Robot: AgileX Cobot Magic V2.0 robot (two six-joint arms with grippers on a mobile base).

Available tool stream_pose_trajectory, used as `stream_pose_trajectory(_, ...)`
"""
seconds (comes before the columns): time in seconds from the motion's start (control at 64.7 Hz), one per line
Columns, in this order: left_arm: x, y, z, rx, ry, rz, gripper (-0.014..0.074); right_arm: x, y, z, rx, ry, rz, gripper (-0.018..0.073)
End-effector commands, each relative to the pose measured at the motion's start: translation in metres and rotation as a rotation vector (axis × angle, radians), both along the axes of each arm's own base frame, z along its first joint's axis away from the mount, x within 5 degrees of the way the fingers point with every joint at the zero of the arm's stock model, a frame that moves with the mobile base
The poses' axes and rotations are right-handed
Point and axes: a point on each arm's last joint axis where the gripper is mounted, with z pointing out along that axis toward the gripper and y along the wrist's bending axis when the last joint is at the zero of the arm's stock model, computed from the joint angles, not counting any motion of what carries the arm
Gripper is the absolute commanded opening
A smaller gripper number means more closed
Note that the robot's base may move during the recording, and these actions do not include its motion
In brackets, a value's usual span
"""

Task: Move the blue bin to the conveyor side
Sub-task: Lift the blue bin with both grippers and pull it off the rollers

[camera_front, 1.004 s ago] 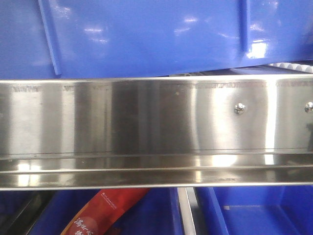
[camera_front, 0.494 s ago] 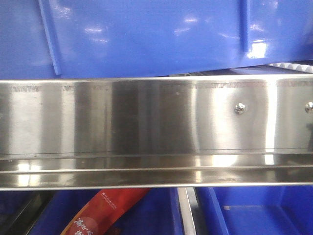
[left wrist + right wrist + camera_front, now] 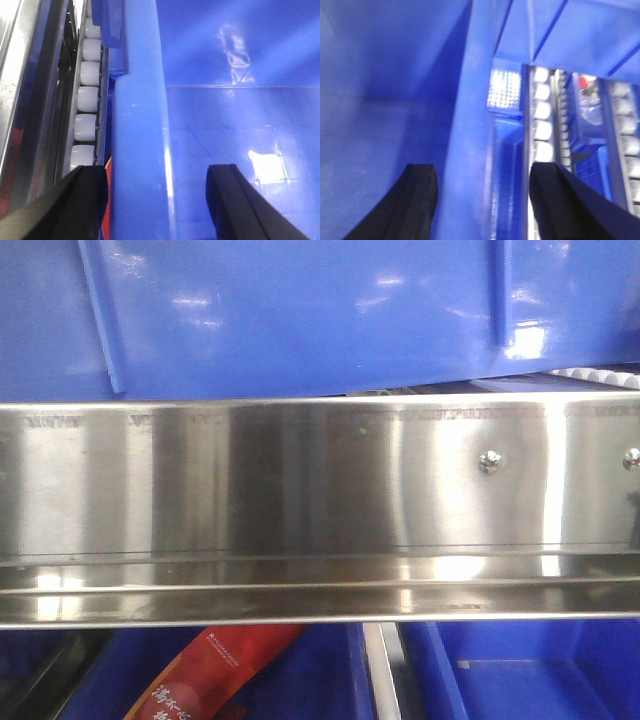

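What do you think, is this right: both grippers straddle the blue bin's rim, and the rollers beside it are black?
Not quite: the rollers are white, not black, as the left wrist view shows. The left gripper and right gripper do straddle the rim of the blue bin.

right hand (image 3: 482, 172) | jaws apart, astride blue bin (image 3: 465, 125) rim | white rollers (image 3: 542, 115) just beside bin

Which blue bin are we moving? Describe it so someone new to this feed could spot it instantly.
Find the shiny steel rail spanning the front view. The blue bin is the glossy wall filling the frame above it, with two raised vertical ribs. Unlike the blue tubs below the rail, which are seen from above near a red packet, it shows its side.
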Motion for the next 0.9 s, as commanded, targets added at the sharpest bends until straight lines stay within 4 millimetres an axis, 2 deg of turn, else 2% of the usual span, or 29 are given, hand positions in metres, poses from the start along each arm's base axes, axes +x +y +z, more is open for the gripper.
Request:
stream_pose_trajectory(0.0, 0.0002, -0.0012, 0.0011, 0.000, -0.006, 0.001, 0.0337, 0.0004, -0.0009, 0.0006, 0.010, -0.009, -0.002, 0.0297)
stream_pose_trajectory(0.587, 0.0002, -0.0012, 0.0011, 0.000, -0.006, 0.001, 0.0337, 0.0030, 0.0018, -0.0045, 0.031, 0.011, 0.001, 0.0292)
stream_pose_trajectory(0.742, 0.0002, -0.0012, 0.0011, 0.000, -0.006, 0.001, 0.0337, 0.0030, 0.0018, -0.0045, 0.031, 0.011, 0.001, 0.0167)
stream_pose_trajectory(0.881, 0.0002, -0.0012, 0.0011, 0.000, -0.006, 0.001, 0.0337, 0.0030, 0.0018, -0.0045, 0.031, 0.011, 0.001, -0.0032)
